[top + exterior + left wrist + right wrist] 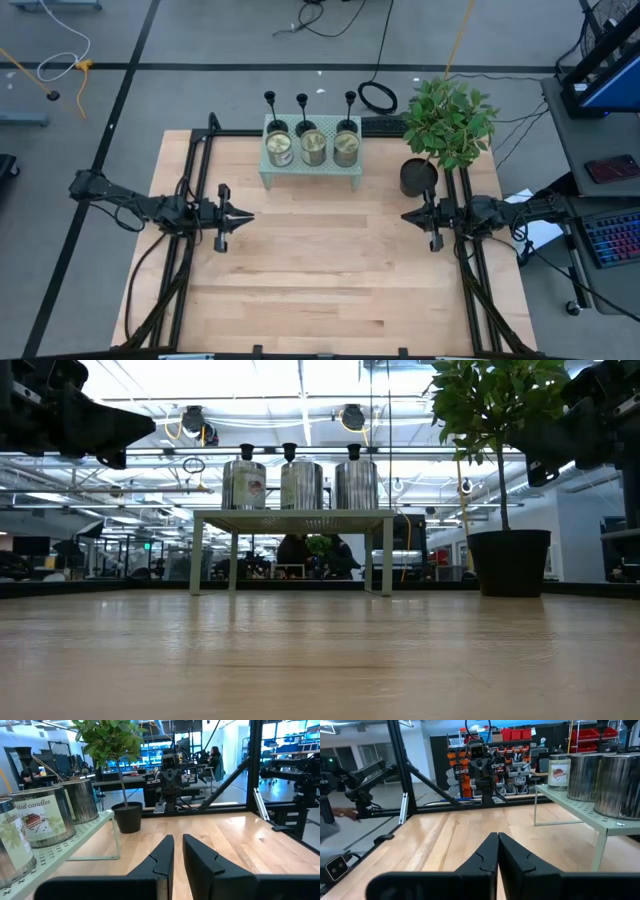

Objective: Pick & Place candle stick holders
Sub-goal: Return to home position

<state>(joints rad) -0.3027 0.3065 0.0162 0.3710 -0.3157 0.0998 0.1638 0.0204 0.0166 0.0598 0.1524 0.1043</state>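
The left gripper hovers empty over the left side of a pale wooden table, its dark fingers a thin gap apart. Beyond it, toward the right gripper, three small black candle stick holders stand along the back of a pale-green perforated shelf, one behind each of three silver candle tins. The right gripper, its fingers pressed together, hangs empty just in front of a black plant pot.

Held high and level, the left claw, barely parted, faces the right claw, closed tight.

Grey floor, bright ceiling lights.
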